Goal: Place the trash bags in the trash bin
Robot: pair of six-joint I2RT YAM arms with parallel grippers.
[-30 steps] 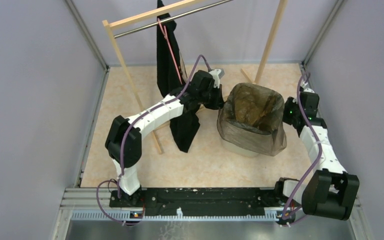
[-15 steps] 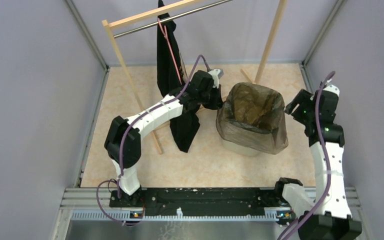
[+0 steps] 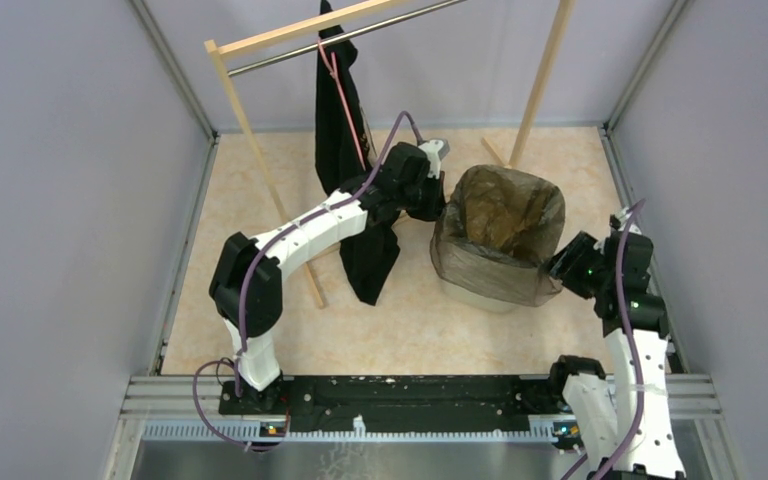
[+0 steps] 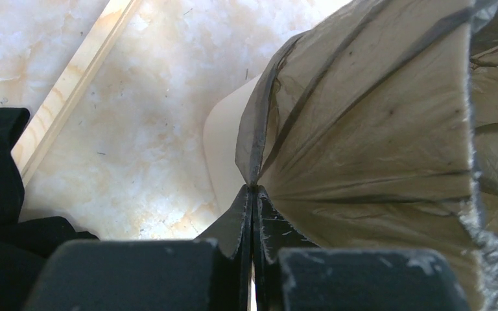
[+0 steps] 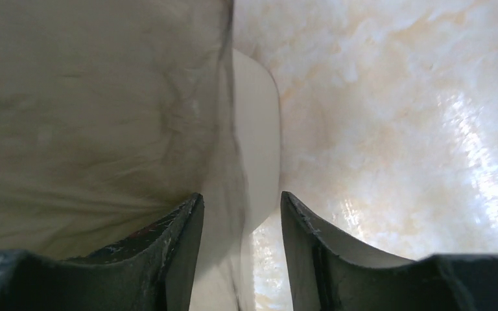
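The brown-grey translucent trash bag [image 3: 503, 232] lines the cream trash bin [image 3: 473, 297] and hangs over its rim down the outside. My left gripper [image 3: 439, 207] is at the bin's left side, shut on a pinch of the bag's film [image 4: 363, 129]; the film fans out from the jaw tips [image 4: 254, 193], with the bin's wall [image 4: 224, 146] behind. My right gripper [image 3: 554, 268] is open at the bin's near right corner. In the right wrist view the bag's hanging edge [image 5: 91, 116] and the bin's corner [image 5: 259, 129] lie between its spread fingers [image 5: 242, 210].
A wooden clothes rack [image 3: 250, 120] stands at the back left, its far post [image 3: 543, 75] behind the bin. A black T-shirt [image 3: 345, 150] on a pink hanger hangs against my left arm. Grey walls close both sides.
My right arm has swung from the bin's right side out and back, now at the near right corner. The left gripper has stayed shut on the bag.
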